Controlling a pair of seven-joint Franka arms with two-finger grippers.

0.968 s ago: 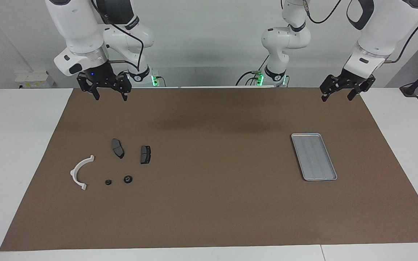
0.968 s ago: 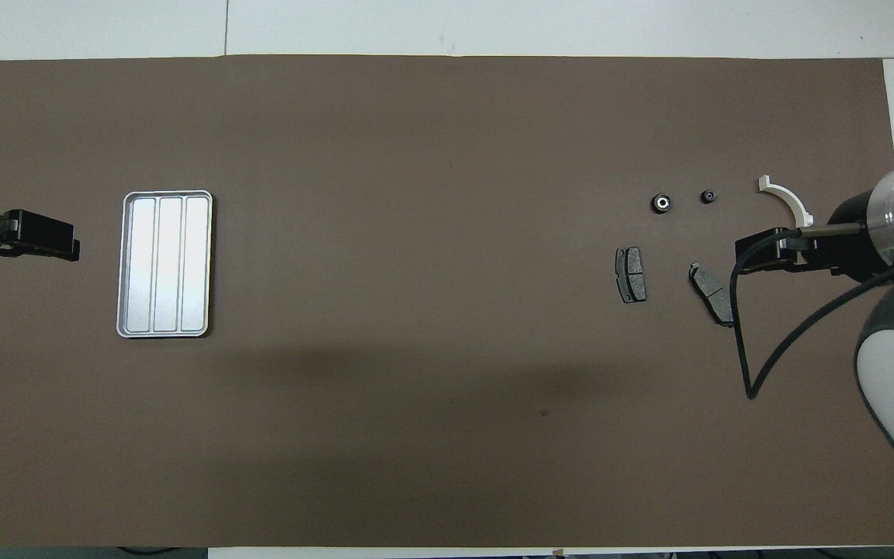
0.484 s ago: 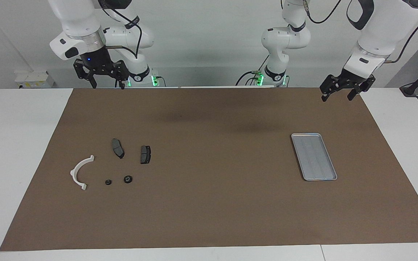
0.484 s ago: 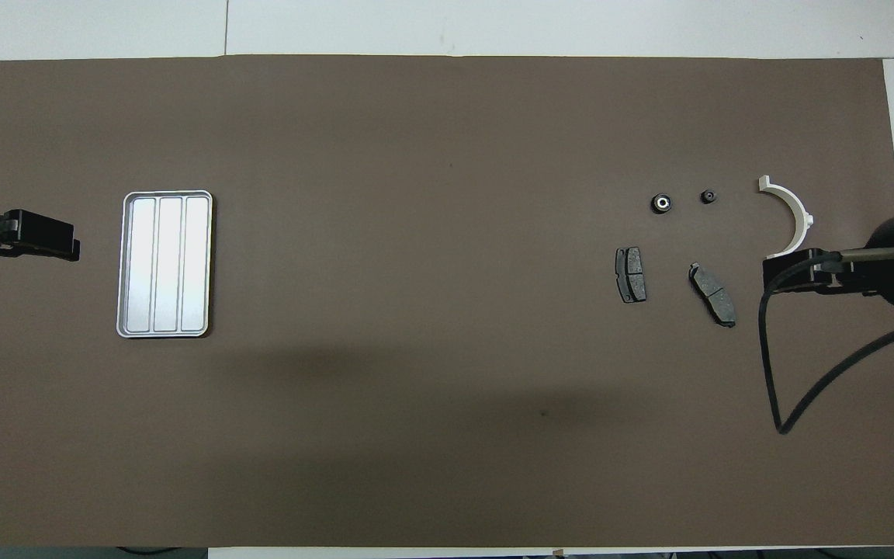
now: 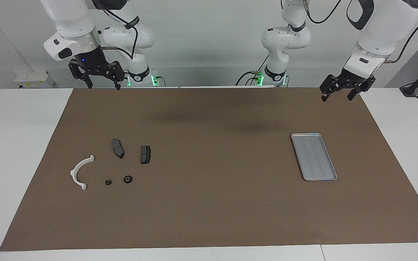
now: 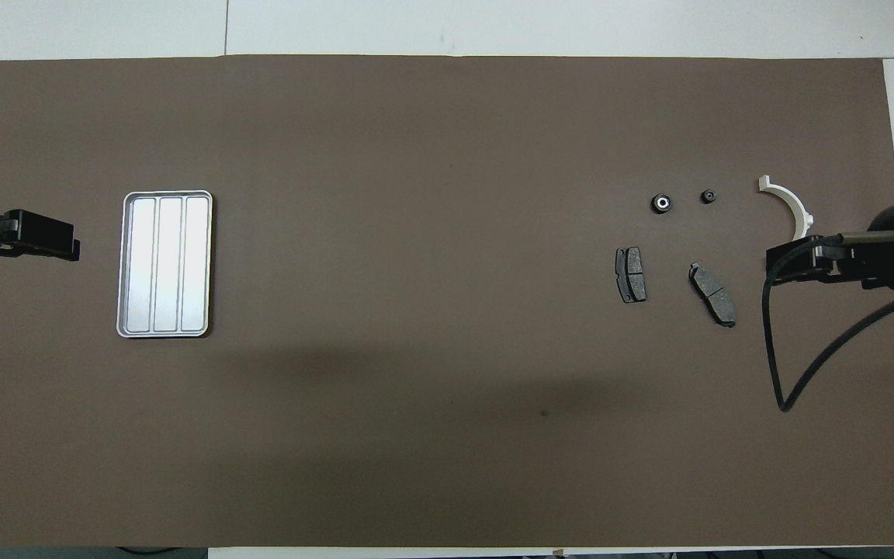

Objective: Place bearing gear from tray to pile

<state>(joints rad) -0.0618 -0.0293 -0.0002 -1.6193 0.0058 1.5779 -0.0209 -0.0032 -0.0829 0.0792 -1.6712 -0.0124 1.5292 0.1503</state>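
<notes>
The silver tray (image 5: 314, 156) lies empty toward the left arm's end; it also shows in the overhead view (image 6: 165, 264). The pile lies toward the right arm's end: a white half-ring bracket (image 5: 79, 172), two dark brake pads (image 5: 117, 148) (image 5: 145, 154), a round dark bearing gear (image 5: 128, 179) with a pale centre (image 6: 662, 203), and a smaller dark round part (image 5: 108, 182). My right gripper (image 5: 103, 86) is open and empty, raised over the mat's edge by its base. My left gripper (image 5: 337, 97) is open and empty, waiting over the mat's edge.
A brown mat (image 5: 216, 203) covers most of the white table (image 5: 16, 145). In the overhead view the right gripper (image 6: 784, 260) and its black cable (image 6: 773, 341) overlap the bracket's end (image 6: 792, 210).
My right gripper has risen and drawn back toward its base, away from the pile. The left arm and all parts have not moved.
</notes>
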